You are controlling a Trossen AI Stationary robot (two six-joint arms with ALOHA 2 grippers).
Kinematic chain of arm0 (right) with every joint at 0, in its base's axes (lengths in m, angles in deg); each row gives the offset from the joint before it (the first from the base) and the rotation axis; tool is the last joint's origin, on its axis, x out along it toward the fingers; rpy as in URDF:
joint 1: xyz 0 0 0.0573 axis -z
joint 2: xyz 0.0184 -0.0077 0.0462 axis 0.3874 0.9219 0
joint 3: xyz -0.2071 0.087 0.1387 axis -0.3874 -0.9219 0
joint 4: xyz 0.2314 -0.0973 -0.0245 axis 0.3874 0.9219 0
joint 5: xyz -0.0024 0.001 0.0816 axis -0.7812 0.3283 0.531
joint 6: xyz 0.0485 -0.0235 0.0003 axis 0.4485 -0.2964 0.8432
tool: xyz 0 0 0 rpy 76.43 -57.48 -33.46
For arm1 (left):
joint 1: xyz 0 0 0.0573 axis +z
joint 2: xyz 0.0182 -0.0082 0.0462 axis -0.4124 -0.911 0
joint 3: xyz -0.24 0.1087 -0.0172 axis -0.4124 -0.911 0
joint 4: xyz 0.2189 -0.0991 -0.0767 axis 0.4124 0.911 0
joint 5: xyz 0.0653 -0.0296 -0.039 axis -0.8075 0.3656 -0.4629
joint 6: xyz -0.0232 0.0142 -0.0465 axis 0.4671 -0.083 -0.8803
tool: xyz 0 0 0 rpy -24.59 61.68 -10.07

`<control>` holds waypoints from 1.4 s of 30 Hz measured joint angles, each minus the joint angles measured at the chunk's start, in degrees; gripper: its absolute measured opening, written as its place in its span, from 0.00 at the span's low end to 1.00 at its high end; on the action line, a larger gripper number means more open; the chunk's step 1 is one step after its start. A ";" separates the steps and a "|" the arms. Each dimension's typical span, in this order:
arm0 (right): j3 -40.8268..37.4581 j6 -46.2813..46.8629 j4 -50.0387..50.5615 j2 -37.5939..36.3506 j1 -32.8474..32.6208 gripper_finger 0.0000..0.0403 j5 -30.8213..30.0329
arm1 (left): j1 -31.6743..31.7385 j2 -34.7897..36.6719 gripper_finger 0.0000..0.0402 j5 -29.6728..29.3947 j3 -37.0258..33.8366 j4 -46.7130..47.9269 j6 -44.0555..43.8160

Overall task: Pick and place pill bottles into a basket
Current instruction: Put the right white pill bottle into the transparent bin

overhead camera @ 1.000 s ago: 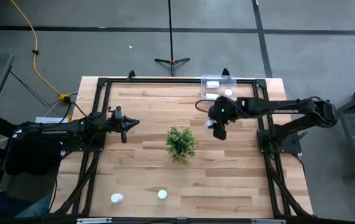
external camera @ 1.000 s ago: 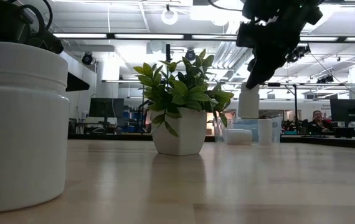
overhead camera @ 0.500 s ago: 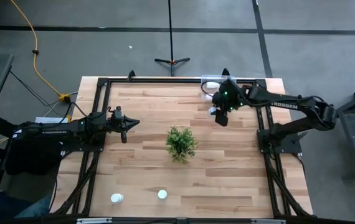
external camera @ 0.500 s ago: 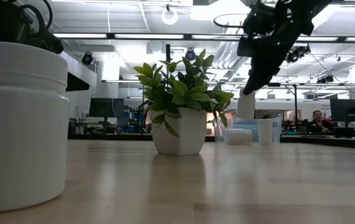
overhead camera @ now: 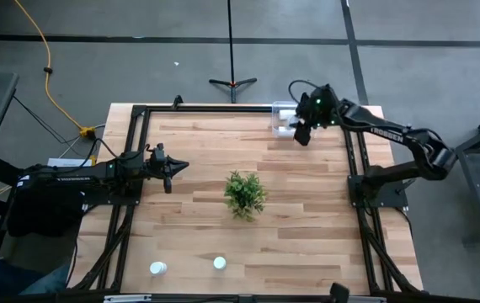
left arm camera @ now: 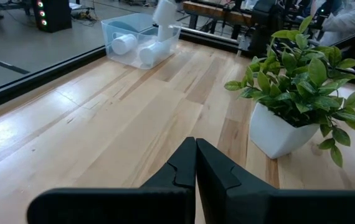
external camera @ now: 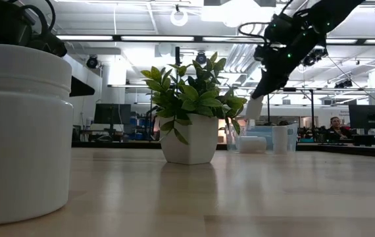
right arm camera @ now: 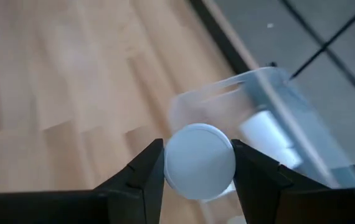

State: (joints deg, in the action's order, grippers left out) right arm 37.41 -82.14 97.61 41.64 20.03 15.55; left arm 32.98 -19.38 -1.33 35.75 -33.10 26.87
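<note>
From above, my right gripper (overhead camera: 301, 133) pinches a pill bottle (overhead camera: 294, 129) over the clear basket (overhead camera: 284, 108) at the table's far right; my left gripper (overhead camera: 168, 171) waits at the left, pressed together. At my right wrist, the bottle (right arm camera: 199, 161) hangs above the basket's (right arm camera: 277, 106) near wall: released here, it could clip that rim and roll away.

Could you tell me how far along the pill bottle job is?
Done: three pill bottles are already in the basket. In hand: the right hand holds a fourth bottle over the basket. Left: two bottles stand at the table's near edge; the left hand waits shut.
</note>
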 joint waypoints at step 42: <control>-0.02 -4.56 -8.12 5.39 16.16 0.37 3.69 | 0.00 0.02 0.12 -0.52 0.00 0.04 1.51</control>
State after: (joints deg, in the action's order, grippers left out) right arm 37.39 -86.71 89.49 47.03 36.19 19.25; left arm 32.98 -19.36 -1.85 35.75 -33.06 28.38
